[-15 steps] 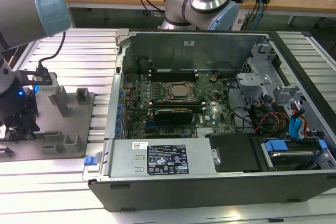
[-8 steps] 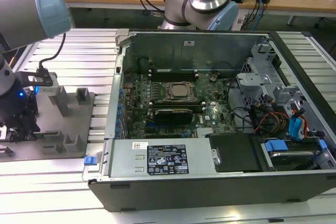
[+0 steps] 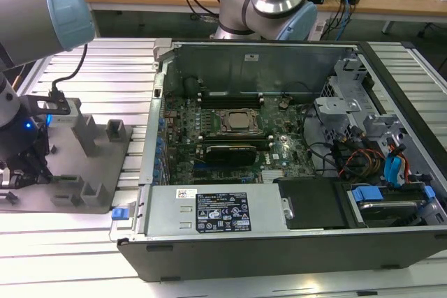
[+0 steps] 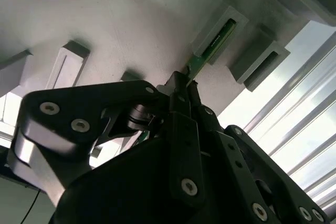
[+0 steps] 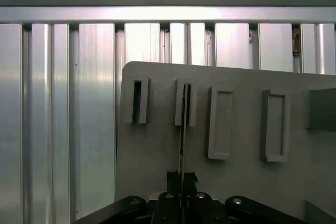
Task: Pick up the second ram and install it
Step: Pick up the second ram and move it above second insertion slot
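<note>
Gripper (image 5: 181, 177): at the exterior view's left, low over the grey fixture plate (image 3: 70, 165).
Fingers (image 4: 181, 103): drawn narrow, pinching the second ram (image 4: 210, 44).
Second ram: green stick standing on edge, its far end in one of the plate's slots.
Computer case (image 3: 279, 256): open, on the exterior view's right, on the slatted tabletop (image 3: 70, 242).

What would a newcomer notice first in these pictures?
The open computer case sits in the middle of the exterior view, its green motherboard exposed. At the exterior view's left lies a grey fixture plate. In the second wrist view, the gripper pinches the second ram, a green stick standing in a slot of that plate.
</note>
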You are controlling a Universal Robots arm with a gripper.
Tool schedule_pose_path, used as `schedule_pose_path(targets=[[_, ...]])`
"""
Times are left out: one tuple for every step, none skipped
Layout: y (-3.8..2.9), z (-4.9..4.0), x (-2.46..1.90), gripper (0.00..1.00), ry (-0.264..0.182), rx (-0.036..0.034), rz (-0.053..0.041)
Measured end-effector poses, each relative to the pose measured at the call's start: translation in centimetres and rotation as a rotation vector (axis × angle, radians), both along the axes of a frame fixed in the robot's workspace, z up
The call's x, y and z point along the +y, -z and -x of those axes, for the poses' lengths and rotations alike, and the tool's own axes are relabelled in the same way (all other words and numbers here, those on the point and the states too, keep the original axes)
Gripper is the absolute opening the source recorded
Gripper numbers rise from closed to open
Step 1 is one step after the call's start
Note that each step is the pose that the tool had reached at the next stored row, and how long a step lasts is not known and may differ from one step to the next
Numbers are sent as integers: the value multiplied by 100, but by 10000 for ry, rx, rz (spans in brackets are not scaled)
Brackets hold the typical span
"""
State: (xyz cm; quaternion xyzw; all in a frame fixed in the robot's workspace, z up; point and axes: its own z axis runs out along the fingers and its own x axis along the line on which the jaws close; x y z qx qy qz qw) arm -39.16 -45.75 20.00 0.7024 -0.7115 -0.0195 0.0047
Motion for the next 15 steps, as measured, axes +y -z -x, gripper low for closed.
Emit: schedule_pose_path(targets=[[0,0,0,14,0,0,0],[0,0,0,14,0,0,0],[0,0,0,14,0,0,0],[1,0,0,14,0,0,0],[0,0,0,14,0,0,0],[1,0,0,14,0,0,0],[1,0,0,14,0,0,0],[1,0,0,14,0,0,0],[1,0,0,14,0,1,0],[1,0,0,14,0,0,0],[0,0,0,14,0,-2,-2],[-4,-1,0,14,0,-4,-3],[-20,0,0,14,0,0,-1],[-40,0,0,14,1,-1,-1],[-56,0,0,14,1,0,0]])
